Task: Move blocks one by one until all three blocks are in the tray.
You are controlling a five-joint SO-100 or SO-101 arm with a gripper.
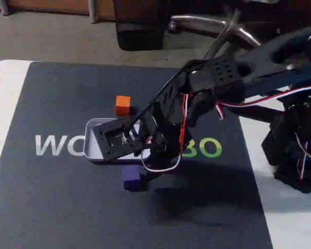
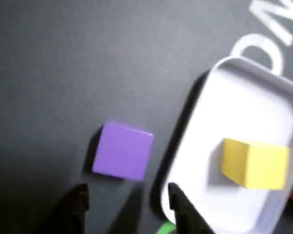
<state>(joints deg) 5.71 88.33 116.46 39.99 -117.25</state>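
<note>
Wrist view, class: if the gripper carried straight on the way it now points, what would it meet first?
Probably the purple block, which lies just ahead between the open fingertips of the gripper. Its right finger may graze the tray rim; depth is unclear.

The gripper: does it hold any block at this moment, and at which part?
Nothing is held. In the wrist view the gripper is open, its fingertips empty, just short of the purple block on the mat.
</note>
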